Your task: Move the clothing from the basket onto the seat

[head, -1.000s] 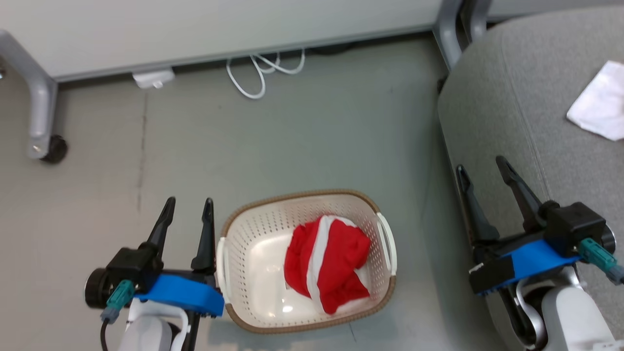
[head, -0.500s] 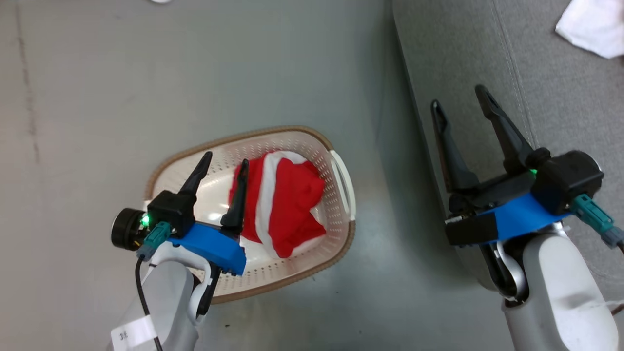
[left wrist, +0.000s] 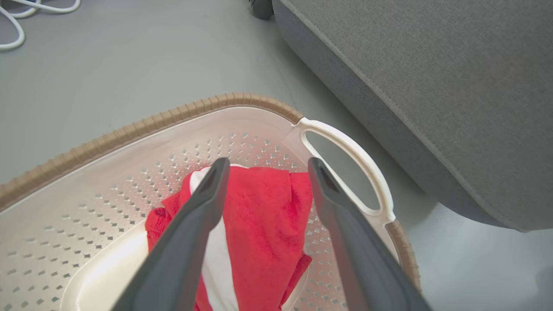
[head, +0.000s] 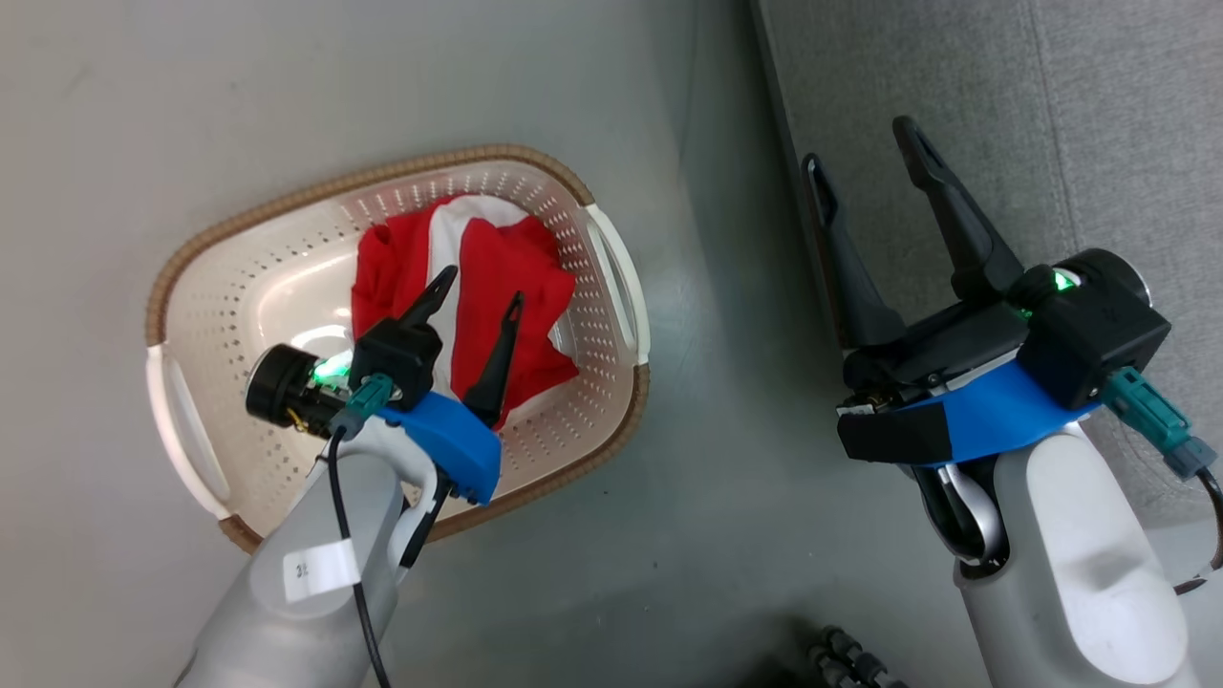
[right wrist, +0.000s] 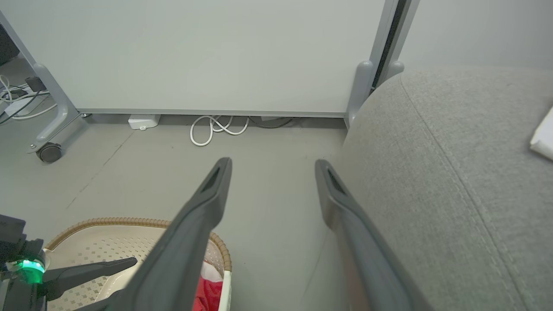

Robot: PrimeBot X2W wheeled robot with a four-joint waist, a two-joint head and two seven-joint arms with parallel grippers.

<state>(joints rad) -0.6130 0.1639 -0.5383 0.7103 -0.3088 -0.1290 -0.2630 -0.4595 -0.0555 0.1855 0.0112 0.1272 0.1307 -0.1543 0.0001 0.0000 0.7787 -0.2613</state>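
While left gripper [head: 483,285] hangs over the basket [head: 258,277], jaws wide and holding nothing, the clothing [head: 497,253] lies bunched right below it, at the basket's end nearest the seat [head: 1099,143]. Beside the basket, right gripper [head: 858,143] is also wide, empty, at the seat's edge.

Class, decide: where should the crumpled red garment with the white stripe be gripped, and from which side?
Probably grip the raised middle fold of the crumpled red garment with a white stripe, coming down from above. It lies heaped inside the cream perforated plastic basket, whose walls block sideways approaches; the open left tool hangs over it.
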